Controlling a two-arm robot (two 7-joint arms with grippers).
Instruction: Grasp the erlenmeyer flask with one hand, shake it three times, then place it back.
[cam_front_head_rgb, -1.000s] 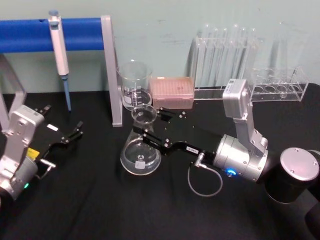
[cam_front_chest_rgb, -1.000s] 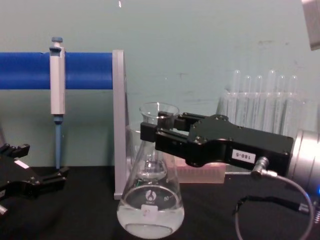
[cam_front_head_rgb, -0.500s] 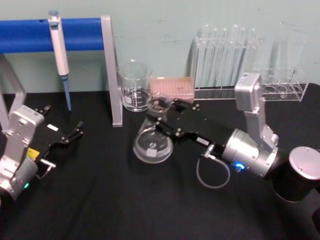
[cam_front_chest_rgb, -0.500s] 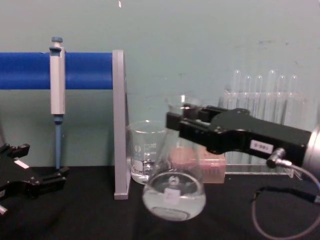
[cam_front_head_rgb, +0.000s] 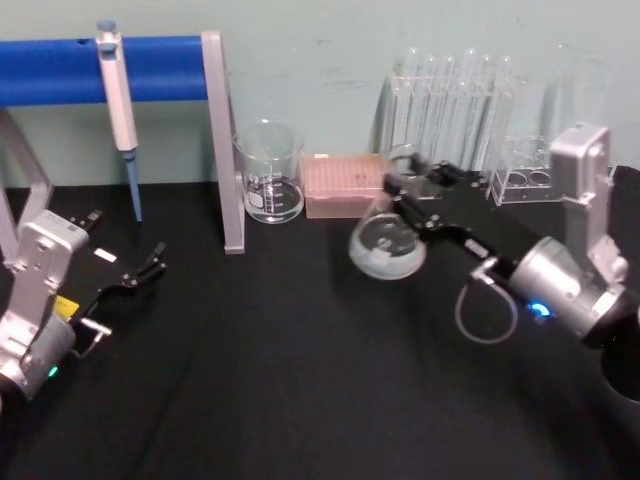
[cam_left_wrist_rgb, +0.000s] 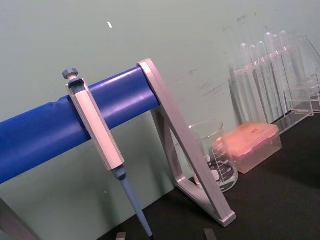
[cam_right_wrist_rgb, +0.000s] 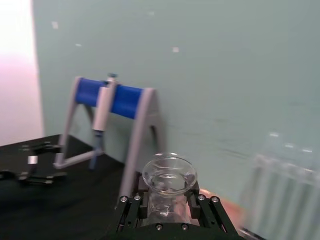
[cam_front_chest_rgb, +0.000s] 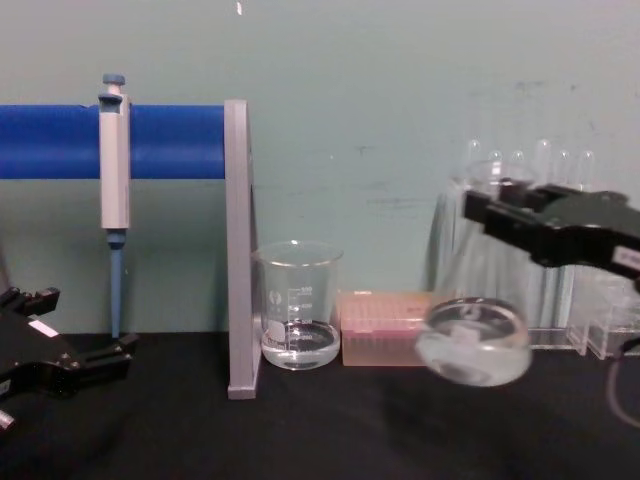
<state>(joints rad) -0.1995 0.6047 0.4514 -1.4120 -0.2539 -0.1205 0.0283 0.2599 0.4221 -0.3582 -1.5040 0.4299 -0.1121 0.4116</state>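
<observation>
Fingers of my right gripper (cam_front_head_rgb: 405, 197) are closed around the neck of the flask (cam_front_head_rgb: 384, 244), holding it tilted in the air above the black table (cam_front_head_rgb: 300, 380). The flask hangs just beside the pink box (cam_front_head_rgb: 343, 184), in front of the rack of tubes (cam_front_head_rgb: 450, 95), with some clear liquid in its base. My left gripper (cam_front_head_rgb: 145, 268) rests at the table's left, fingers spread.

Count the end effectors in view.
2. The left end effector, open, at the left of the table; the right end effector clamping the erlenmeyer flask by its neck.
</observation>
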